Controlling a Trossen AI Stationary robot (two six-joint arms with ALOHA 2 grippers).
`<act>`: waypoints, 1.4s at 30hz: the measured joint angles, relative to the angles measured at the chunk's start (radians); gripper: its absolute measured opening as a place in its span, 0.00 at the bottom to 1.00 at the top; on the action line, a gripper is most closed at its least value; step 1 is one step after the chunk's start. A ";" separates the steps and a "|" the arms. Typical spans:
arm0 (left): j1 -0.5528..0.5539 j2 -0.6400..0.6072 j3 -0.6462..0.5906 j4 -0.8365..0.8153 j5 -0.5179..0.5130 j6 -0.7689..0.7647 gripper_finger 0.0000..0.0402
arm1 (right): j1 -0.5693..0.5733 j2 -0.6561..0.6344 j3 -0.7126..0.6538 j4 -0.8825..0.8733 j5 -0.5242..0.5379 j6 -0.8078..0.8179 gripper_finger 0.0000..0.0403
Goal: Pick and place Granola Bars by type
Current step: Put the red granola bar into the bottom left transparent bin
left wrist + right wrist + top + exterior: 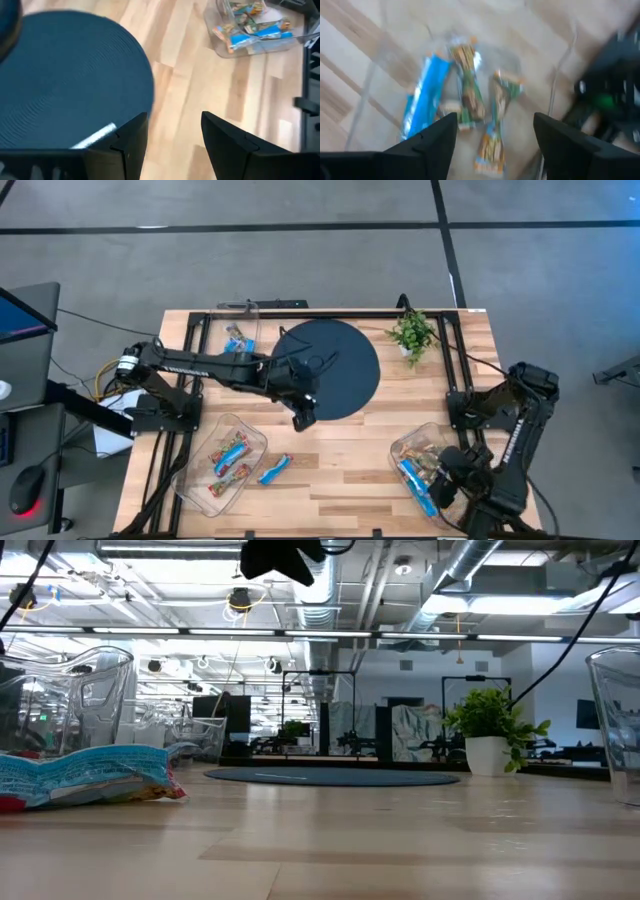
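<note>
high view: loose blue bar [274,469] lies on the tabletop just beside the left tray [190,472], long axis diagonal. your left gripper [303,416], open and empty, is nearer; right gripper [440,492] hangs open over the right tray [405,442].

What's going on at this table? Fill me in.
Two robot arms are sorting granola bars into clear trays. The right gripper hangs open and empty over the tray at the table's near right, where blue and multicoloured bars lie. The left gripper, also open and empty, hovers by the edge of the dark round mat in the middle. One blue bar lies loose on the wood beside the near-left tray, which holds several bars.
</note>
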 joint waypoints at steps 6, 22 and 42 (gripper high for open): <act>-0.105 0.023 0.000 -0.009 -0.079 -0.131 0.44 | 0.070 0.000 0.000 -0.057 0.253 0.009 0.63; -0.313 0.316 0.001 -0.082 -0.081 -0.275 0.44 | 0.098 -0.001 0.000 -0.063 0.415 -0.066 0.63; -0.362 0.377 0.000 -0.317 -0.035 -0.351 0.44 | 0.114 -0.001 0.000 -0.060 0.415 -0.050 0.63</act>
